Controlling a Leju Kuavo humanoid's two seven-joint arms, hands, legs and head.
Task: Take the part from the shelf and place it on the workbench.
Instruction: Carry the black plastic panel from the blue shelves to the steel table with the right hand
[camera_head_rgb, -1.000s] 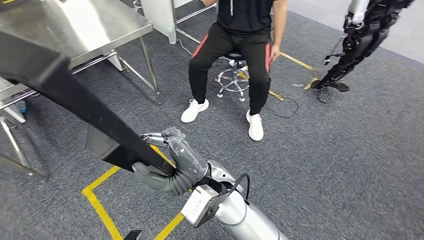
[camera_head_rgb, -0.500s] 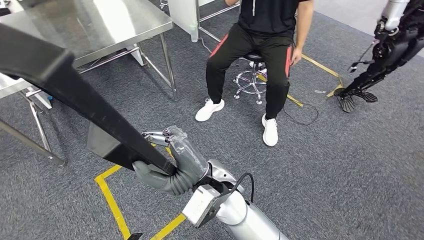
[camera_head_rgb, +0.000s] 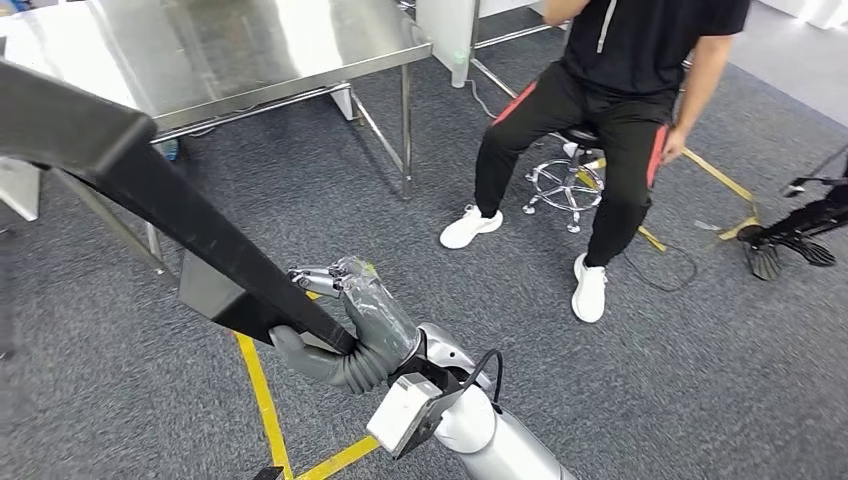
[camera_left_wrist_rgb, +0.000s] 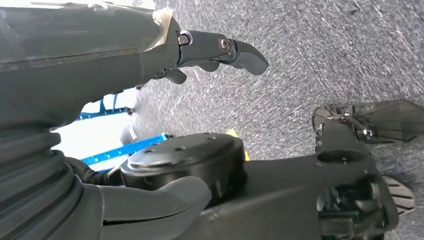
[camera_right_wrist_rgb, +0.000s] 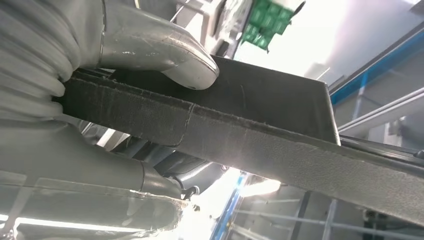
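Grey carpet (camera_head_rgb: 560, 390) crossed by yellow tape (camera_head_rgb: 262, 400) fills the floor below us, and the steel desk (camera_head_rgb: 230, 50) now sits higher and more central in our head view than it did a second ago. The whole scene has slid rightward, the seated person (camera_head_rgb: 610, 110) along with it, so we read this as our own body turning toward the desk, not as anything on the floor moving.

Our right hand (camera_head_rgb: 350, 325) keeps its grip on the part (camera_head_rgb: 150, 190), a long dark panel that runs up and away to the left. In the right wrist view the thumb (camera_right_wrist_rgb: 165, 55) presses on one face of the part (camera_right_wrist_rgb: 260, 120) while the fingers (camera_right_wrist_rgb: 95, 175) wrap the other side, closed firmly around its edge. Grip and panel sit in the same place relative to us across all three head pictures.

Our left hand (camera_left_wrist_rgb: 150, 45) hangs low over the carpet (beside dark parts of our own body), its fingers (camera_left_wrist_rgb: 230, 47) loosely extended, apart and holding nothing.

We judge the carry well advanced: the part is off the shelf, held clear of the floor, and not yet on the desk, whose near corner lies just beyond the panel's far end.
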